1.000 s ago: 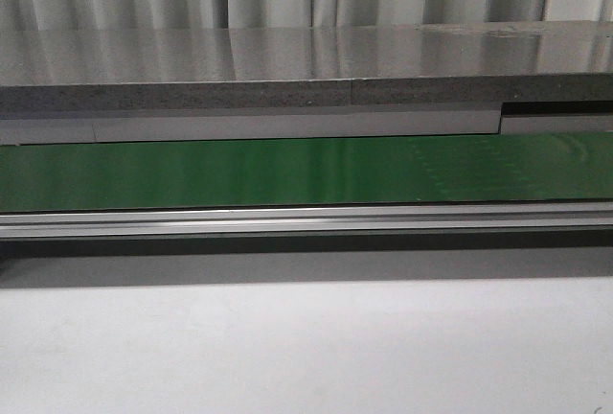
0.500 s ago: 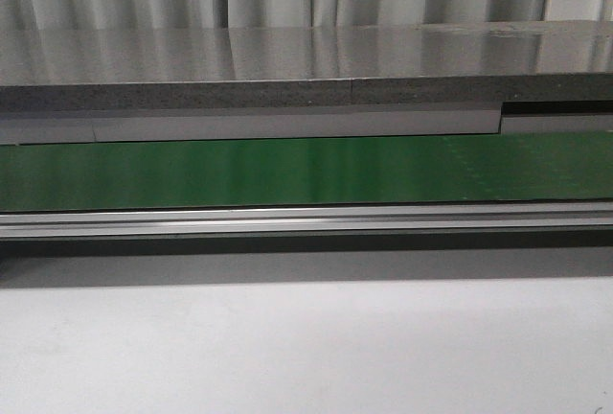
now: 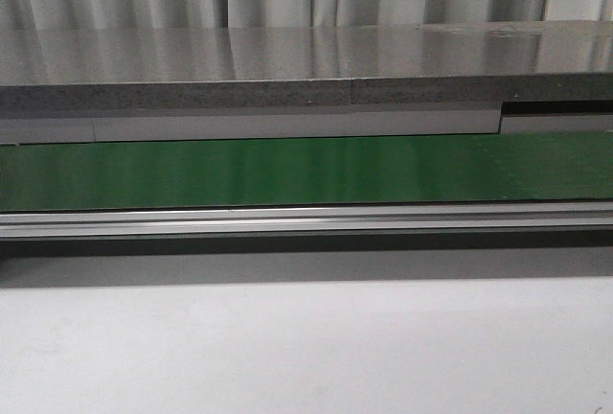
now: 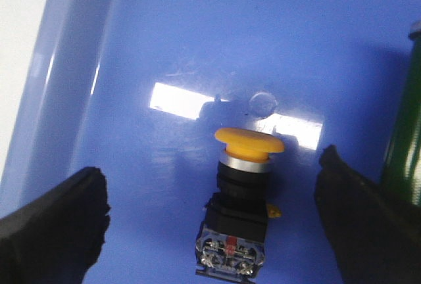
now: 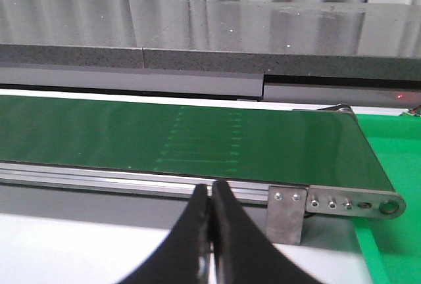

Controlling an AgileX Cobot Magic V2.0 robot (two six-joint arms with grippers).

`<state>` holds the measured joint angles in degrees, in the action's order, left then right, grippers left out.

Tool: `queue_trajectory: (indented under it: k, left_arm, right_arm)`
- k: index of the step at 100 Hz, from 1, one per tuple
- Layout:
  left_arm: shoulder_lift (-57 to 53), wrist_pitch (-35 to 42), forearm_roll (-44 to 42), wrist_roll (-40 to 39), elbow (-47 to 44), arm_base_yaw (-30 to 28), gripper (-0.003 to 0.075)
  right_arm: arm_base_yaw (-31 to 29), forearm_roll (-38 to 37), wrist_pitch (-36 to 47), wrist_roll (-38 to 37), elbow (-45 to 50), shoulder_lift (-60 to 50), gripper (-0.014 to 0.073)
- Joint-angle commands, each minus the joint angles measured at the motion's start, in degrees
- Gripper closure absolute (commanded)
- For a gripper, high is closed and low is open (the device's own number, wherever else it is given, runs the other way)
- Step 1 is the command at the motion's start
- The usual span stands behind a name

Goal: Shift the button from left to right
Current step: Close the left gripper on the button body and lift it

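The button (image 4: 242, 195) lies on its side in a blue tray (image 4: 197, 41) in the left wrist view, yellow-orange cap away from me, black body with a red mark toward me. My left gripper (image 4: 214, 215) is open, its black fingers (image 4: 56, 228) standing wide on either side of the button without touching it. My right gripper (image 5: 211, 195) is shut with nothing between its fingers, hovering over the white table in front of the green belt. Neither arm nor the button shows in the front view.
A green conveyor belt (image 3: 306, 172) with an aluminium rail (image 3: 306, 220) crosses the front view; its end roller bracket (image 5: 342, 202) shows in the right wrist view. A dark green cylinder (image 4: 406, 133) lies on its side in the tray beside the left gripper. A grey counter (image 3: 306, 59) lies behind.
Faint marks on the green belt have drifted to the right and out of view, so the belt is running. My left gripper has come down, moved sideways and turned.
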<state>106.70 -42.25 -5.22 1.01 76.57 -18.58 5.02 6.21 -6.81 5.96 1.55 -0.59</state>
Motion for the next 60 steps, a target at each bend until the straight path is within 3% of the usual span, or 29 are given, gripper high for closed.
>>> queue_trajectory:
  k: [1,60]
  left_arm:
    - [-1.73,2.26,0.39,-0.11,1.93,-0.04,0.0102]
    - [3.22,2.46,0.31,-0.11,1.93,-0.04,0.0102]
  right_arm:
    - [-0.02,-0.52,4.73,0.0,-0.82,-1.21,0.0662]
    - [-0.02,-0.52,4.73,0.0,-0.82,-1.21,0.0662]
